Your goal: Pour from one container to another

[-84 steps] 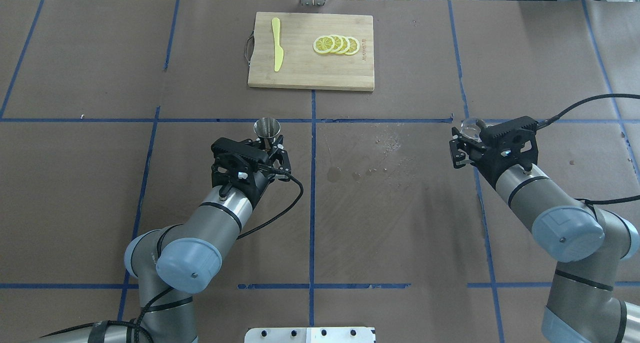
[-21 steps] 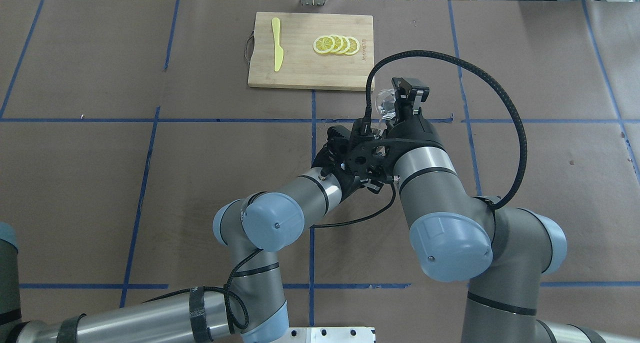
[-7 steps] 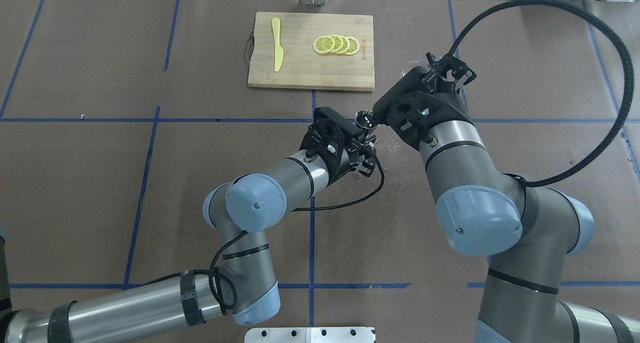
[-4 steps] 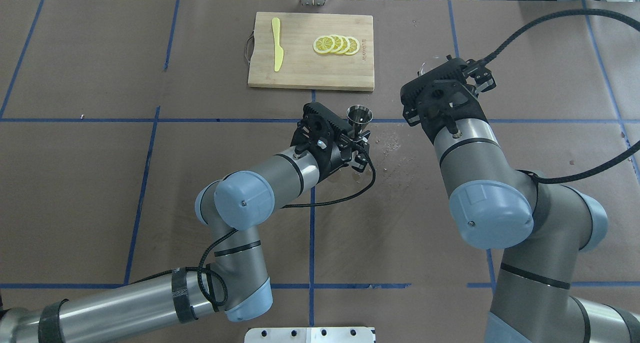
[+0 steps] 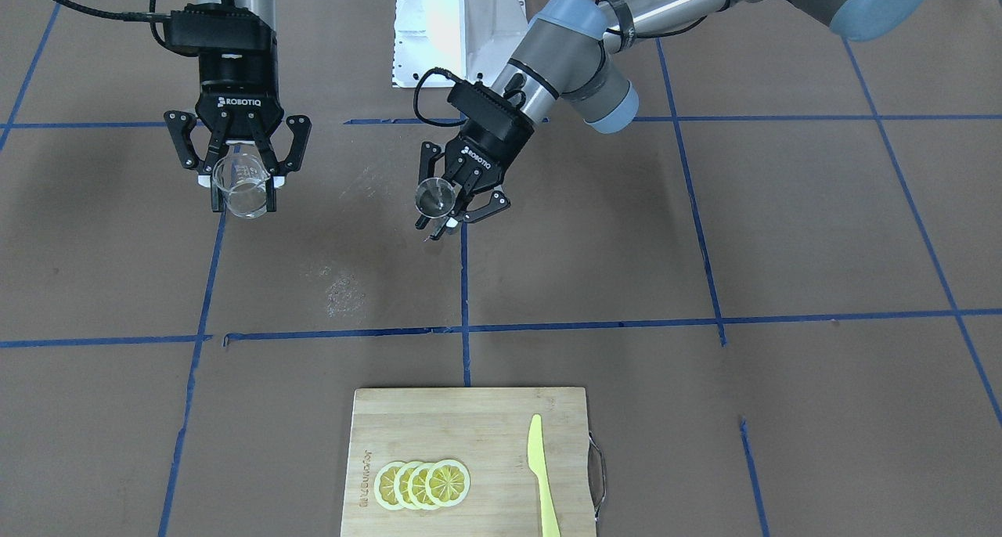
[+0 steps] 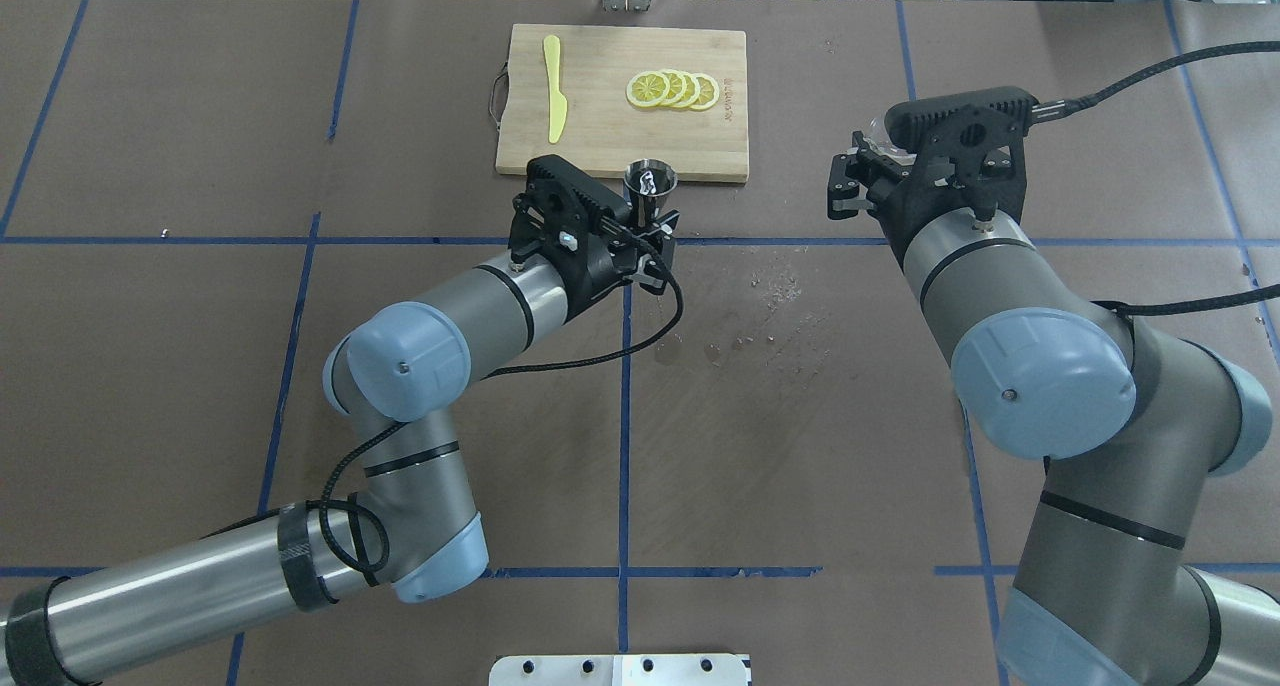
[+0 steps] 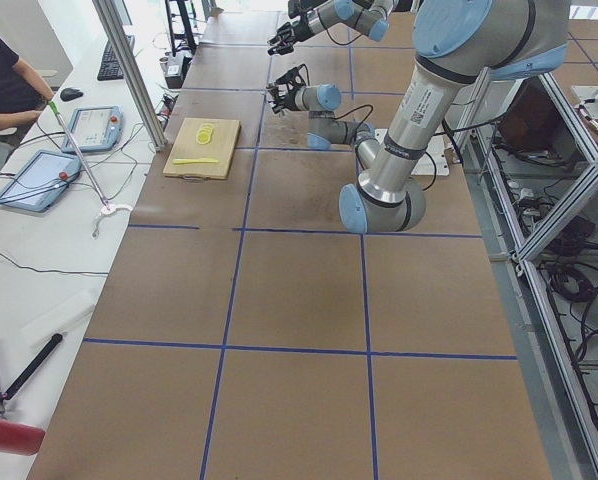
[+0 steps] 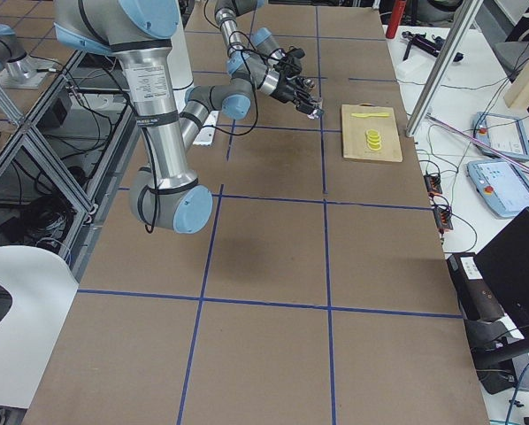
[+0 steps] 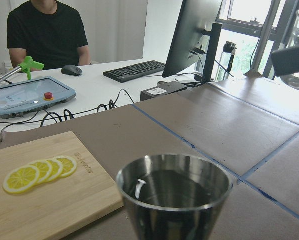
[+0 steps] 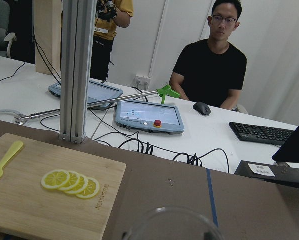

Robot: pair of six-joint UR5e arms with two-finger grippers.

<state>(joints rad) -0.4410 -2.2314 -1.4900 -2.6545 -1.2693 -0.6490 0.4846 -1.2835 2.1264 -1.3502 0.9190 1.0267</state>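
Brown paper table [image 6: 150, 366] taped in blue; left jaws pinch the steel jigger [image 5: 435, 196], right jaws the glass cup [image 5: 241, 191]

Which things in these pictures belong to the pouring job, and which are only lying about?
Belong to the pouring:
- steel jigger, held in the left gripper
- clear glass cup, held in the right gripper

Only lying about:
- cutting board
- lemon slices on the board
- yellow knife on the board
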